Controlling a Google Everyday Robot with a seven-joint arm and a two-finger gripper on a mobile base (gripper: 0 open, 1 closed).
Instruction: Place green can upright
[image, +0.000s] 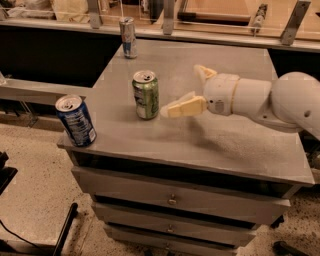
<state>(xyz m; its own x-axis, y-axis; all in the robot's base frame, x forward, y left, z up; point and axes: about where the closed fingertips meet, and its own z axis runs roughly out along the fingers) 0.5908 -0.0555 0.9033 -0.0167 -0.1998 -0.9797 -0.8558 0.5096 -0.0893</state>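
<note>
The green can (146, 94) stands upright on the grey cabinet top (220, 135), left of centre, its silver top facing up. My gripper (186, 91) is just to the right of the can, apart from it, with a small gap between. Its cream fingers are spread open and hold nothing: one finger (182, 107) points at the can, the other finger (204, 73) sits farther back. The white arm reaches in from the right.
A dark blue can with white print (76, 121) stands upright at the front left corner of the top. A slim silver-and-blue can (128, 38) stands at the back left. Drawers (172, 200) run below the front edge. A ledge with metal brackets runs behind.
</note>
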